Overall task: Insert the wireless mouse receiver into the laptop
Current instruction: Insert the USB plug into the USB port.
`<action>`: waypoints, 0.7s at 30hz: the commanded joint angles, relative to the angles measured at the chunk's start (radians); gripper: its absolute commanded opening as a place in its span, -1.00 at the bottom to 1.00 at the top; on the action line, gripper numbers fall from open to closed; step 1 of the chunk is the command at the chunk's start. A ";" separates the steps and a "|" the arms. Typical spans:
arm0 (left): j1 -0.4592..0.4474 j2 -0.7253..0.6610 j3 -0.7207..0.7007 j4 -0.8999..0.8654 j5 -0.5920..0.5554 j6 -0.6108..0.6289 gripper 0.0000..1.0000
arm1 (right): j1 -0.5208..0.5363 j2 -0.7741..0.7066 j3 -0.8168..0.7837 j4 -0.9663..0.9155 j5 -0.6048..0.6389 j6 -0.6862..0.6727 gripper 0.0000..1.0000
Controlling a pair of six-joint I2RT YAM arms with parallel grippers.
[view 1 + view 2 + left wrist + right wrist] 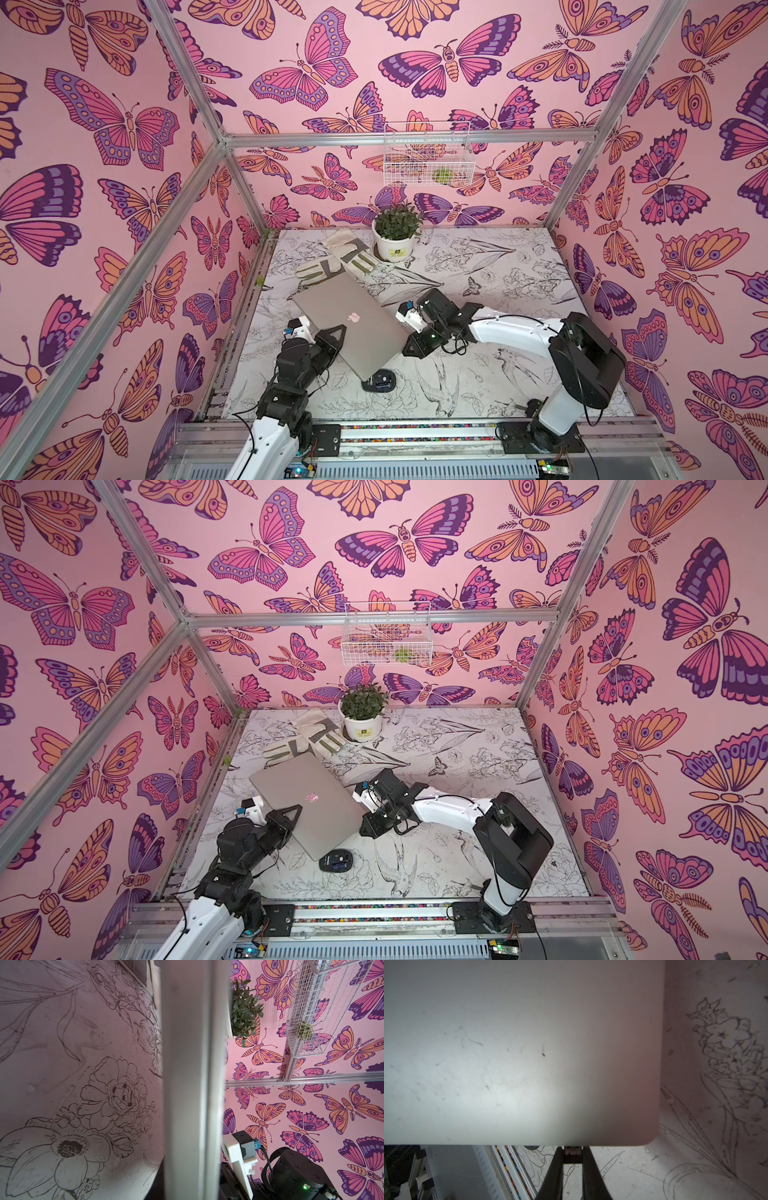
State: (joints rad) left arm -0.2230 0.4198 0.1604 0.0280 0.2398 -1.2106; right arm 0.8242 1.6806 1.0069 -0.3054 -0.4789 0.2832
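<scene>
Left gripper [334,336] clamped on the laptop [328,303] edge at 8 o'clock of its logo [353,318], likely bracing it against the push. Right gripper [409,348] at 4 o'clock pinches the wireless mouse receiver [572,1151], plug end meeting the laptop's side; seating cannot be told

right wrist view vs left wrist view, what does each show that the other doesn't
Only the right wrist view: the right claw pinching the tiny black wireless mouse receiver at the edge of the thin silver-grey laptop. Only the left wrist view: the green potted plant, the white wire basket, the pink butterfly wall. Both: the laptop and the flower-printed table.
</scene>
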 commanded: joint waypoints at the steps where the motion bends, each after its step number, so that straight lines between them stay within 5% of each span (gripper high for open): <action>1: -0.003 -0.035 0.067 0.111 0.027 0.064 -1.00 | -0.013 -0.031 0.029 -0.008 0.045 -0.015 -0.96; 21: -0.004 0.004 0.105 0.074 0.106 0.101 -1.00 | -0.013 -0.022 0.065 0.025 0.134 0.004 -0.99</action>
State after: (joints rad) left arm -0.2230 0.4320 0.2108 -0.0013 0.2668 -1.1549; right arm 0.8242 1.6676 1.0283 -0.3035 -0.4072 0.2840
